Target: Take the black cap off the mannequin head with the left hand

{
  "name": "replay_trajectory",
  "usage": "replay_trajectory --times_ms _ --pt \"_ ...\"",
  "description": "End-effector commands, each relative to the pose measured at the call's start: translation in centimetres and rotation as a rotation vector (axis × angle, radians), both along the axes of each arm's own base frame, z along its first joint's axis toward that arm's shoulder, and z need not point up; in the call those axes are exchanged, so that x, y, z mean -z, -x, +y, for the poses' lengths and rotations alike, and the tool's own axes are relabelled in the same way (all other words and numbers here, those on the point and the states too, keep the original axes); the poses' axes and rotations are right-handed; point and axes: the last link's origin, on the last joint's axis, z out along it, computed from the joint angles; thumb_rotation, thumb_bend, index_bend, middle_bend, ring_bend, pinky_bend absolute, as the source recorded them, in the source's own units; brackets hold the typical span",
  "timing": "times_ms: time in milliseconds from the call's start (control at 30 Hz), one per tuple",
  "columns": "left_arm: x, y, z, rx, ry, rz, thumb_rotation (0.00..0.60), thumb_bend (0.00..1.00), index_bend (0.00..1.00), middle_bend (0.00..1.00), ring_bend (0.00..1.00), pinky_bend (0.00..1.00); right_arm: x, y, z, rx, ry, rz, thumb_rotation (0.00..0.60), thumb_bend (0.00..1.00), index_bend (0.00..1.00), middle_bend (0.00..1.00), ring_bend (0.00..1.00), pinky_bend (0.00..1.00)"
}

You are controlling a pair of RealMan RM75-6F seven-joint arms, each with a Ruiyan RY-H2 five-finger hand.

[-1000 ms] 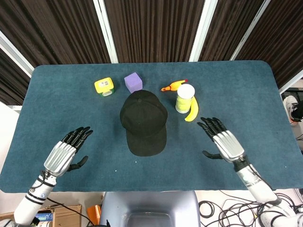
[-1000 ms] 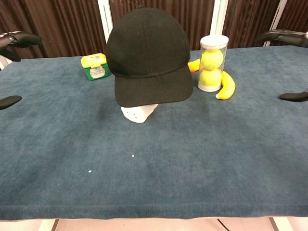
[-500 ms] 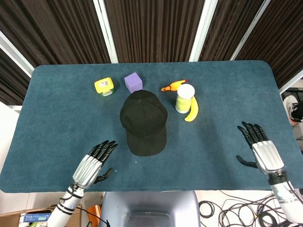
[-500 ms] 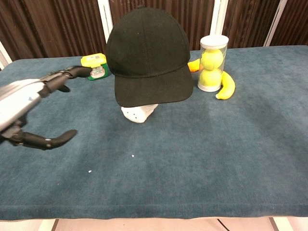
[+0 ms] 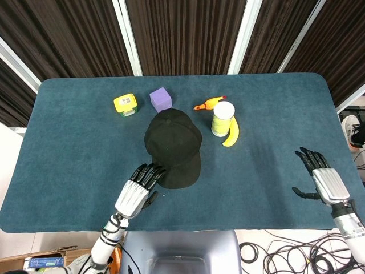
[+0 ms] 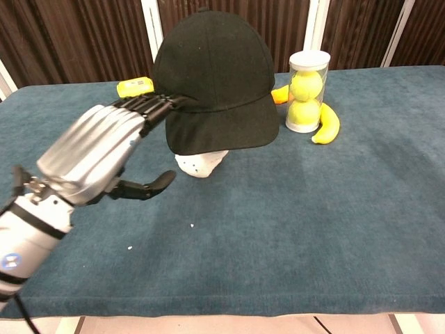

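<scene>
The black cap sits on the white mannequin head near the table's middle, brim toward me. My left hand is spread flat with its fingertips reaching the brim's left edge; the thumb hangs apart below, level with the white head, and it holds nothing. My right hand hovers spread and empty at the table's right front edge, far from the cap. It does not show in the chest view.
A tube of tennis balls and a banana stand right of the cap. Behind are an orange toy, a purple cube and a yellow-green box.
My left hand has swung right and down from the table's left front to the cap's brim. The right hand has drawn back to the right front edge.
</scene>
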Motion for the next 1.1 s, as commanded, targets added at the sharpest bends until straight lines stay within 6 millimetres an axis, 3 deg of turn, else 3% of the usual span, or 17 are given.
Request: replay_trajectory --times_ms 33,233,567,1100 --pt "0.9 -1.8 0.7 0.052 -0.064 -0.014 0.600 0.34 0.21 0.22 0.18 0.23 -0.3 0.4 -0.3 0.024 -0.006 -0.004 0.600 0.15 0.00 0.00 0.00 0.00" --pt "1.5 -3.2 0.8 0.139 -0.158 -0.015 0.600 0.34 0.26 0.27 0.22 0.24 -0.7 1.1 -0.3 0.053 -0.018 -0.008 0.600 0.15 0.00 0.00 0.00 0.00" --pt "3.8 -4.9 1.8 0.154 -0.157 0.034 0.600 0.34 0.30 0.36 0.28 0.25 -1.2 1.2 0.0 0.062 -0.024 -0.030 0.600 0.15 0.00 0.00 0.00 0.00" --pt "2.9 -4.9 3.4 0.229 -0.348 0.059 0.600 0.49 0.56 0.66 0.55 0.39 -1.3 1.4 0.3 0.077 -0.061 -0.027 0.600 0.15 0.00 0.00 0.00 0.00"
